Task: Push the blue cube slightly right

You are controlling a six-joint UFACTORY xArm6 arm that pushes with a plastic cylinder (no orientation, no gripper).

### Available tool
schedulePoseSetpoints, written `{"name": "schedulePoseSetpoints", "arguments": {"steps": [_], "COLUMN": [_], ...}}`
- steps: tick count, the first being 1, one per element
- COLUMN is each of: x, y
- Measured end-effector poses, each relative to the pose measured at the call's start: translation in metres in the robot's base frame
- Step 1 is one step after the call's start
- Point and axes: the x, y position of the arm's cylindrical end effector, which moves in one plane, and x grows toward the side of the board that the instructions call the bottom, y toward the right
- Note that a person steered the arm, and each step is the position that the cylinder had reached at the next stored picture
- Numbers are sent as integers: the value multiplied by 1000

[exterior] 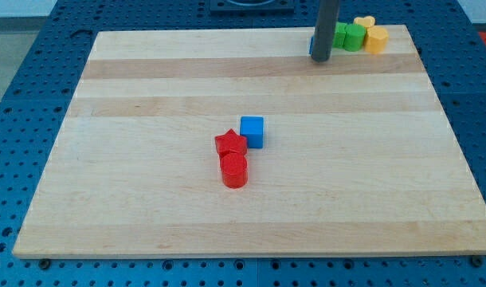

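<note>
Tool tip (321, 60) far from blue cube (252, 131)

The tabletop (147, 199) is pale wood in lengthwise strips, smooth with a faint sheen. The blue cube (252, 131) and the red cylinder (234, 171) look like smooth matt plastic. The rod (326, 28) is dark grey and matt.
</note>
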Motion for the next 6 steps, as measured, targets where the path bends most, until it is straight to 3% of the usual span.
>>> {"name": "schedulePoseSetpoints", "arguments": {"steps": [1,3,4,5,6], "x": [47,89,141,172,166], "y": [-33,-206,-240,-233,-183]}}
